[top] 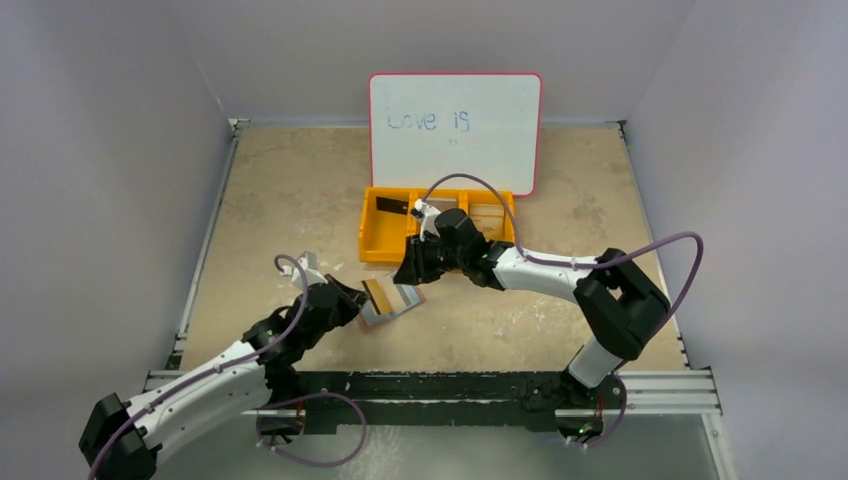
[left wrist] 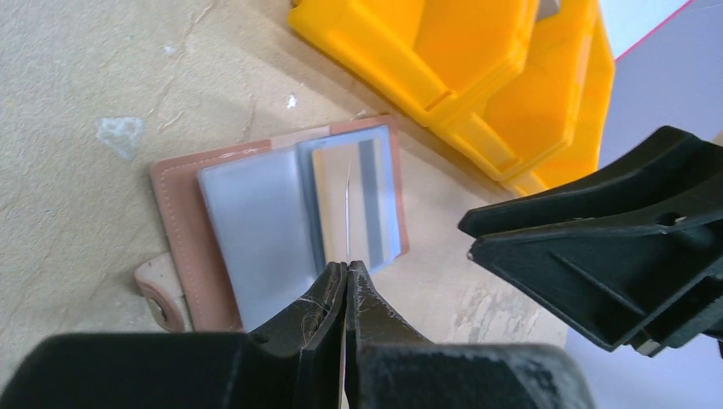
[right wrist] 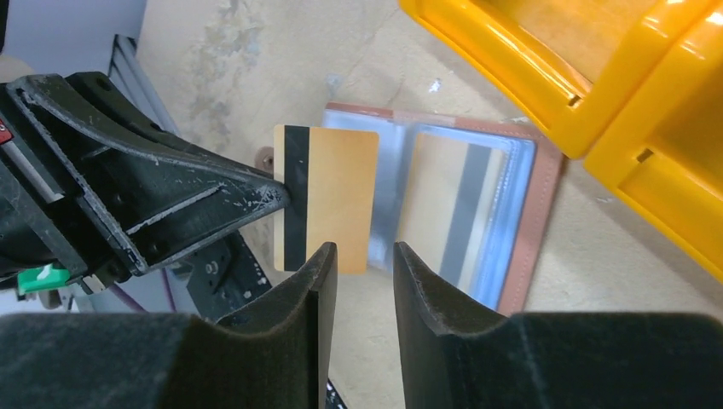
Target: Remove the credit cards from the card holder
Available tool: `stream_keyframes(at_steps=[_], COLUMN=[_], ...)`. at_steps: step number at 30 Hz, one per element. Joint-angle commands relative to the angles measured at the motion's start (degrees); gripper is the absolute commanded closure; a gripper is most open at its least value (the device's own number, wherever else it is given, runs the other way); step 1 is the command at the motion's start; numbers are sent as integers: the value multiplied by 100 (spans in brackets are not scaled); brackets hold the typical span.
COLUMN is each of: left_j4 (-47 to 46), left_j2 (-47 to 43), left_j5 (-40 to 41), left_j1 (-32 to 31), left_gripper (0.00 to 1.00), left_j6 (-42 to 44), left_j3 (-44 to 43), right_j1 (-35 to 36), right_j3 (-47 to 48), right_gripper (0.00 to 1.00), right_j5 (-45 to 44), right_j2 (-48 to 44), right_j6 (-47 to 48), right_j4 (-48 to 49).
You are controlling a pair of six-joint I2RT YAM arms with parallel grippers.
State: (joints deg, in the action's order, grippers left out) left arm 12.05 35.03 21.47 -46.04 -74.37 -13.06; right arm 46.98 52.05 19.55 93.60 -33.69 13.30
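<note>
left claw (left wrist: 347, 267) pinching beige card (right wrist: 337, 187) by striped edge | right claw (right wrist: 364, 251) spread, card just ahead | pocketed card (right wrist: 452, 204) beyond in card holder (right wrist: 541, 213), nearer right claw

- Whiteboard (top: 455, 130) reading "Love is" stands at the desk's (top: 290, 200) far edge.
- Orange tray (top: 382, 250) lies just before it, with a black card (top: 392, 206) in its left compartment.
- Card holder (top: 400, 306) lies open on the desk.
- Left gripper (top: 360, 295) meets a beige card (top: 382, 292) over the holder; right gripper (top: 408, 272) hangs just beyond.
</note>
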Motion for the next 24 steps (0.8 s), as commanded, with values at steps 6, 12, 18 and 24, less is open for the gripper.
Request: stream_keyframes(at_steps=[6, 12, 18, 24], left_j4=[56, -325, -795, -1182], left_j2=[-189, -467, -445, -358], left_j5=[-12, -43, -255, -445], left_j1=[-9, -8, -3, -6], left_gripper=[100, 100, 100, 100], left_j6=[489, 707, 864, 878], left_j3=[-439, -417, -423, -407], right_j1=[11, -356, -526, -716], right_j3=[-134, -395, -637, -829], right_gripper=[50, 40, 36, 36], right_j5=[810, 1449, 1986, 2308], right_j2=[18, 8, 85, 128], right_j6=[-459, -790, -1152, -1510], right_j4=[826, 1355, 2197, 2856])
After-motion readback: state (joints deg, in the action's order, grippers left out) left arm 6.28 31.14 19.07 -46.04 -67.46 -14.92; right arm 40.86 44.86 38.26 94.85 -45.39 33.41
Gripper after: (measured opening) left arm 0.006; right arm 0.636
